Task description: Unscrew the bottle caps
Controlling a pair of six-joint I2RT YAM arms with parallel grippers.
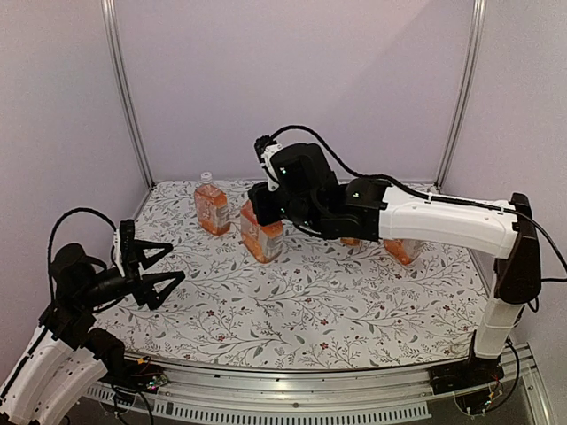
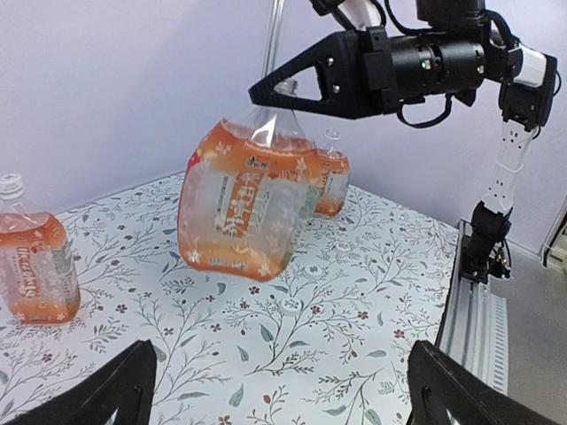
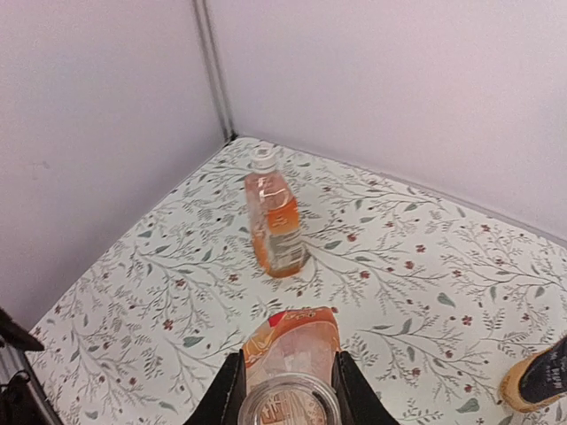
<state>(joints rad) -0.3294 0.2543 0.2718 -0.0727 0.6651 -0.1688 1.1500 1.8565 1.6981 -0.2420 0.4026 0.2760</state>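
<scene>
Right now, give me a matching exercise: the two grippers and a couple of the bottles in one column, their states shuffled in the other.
1. left gripper
2. right gripper
3. back-left bottle
4. right-hand bottle

A. partly hidden under the right arm
B. open, empty
C. shut on the big bottle at its neck
D. standing free, white cap on

Pairs: 1-B, 2-C, 3-D, 4-A.

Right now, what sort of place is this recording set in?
Likely a robot lab test cell, not a home: plain walls framed by aluminium posts, a floral-patterned table, a mounting rail along its near edge.
</scene>
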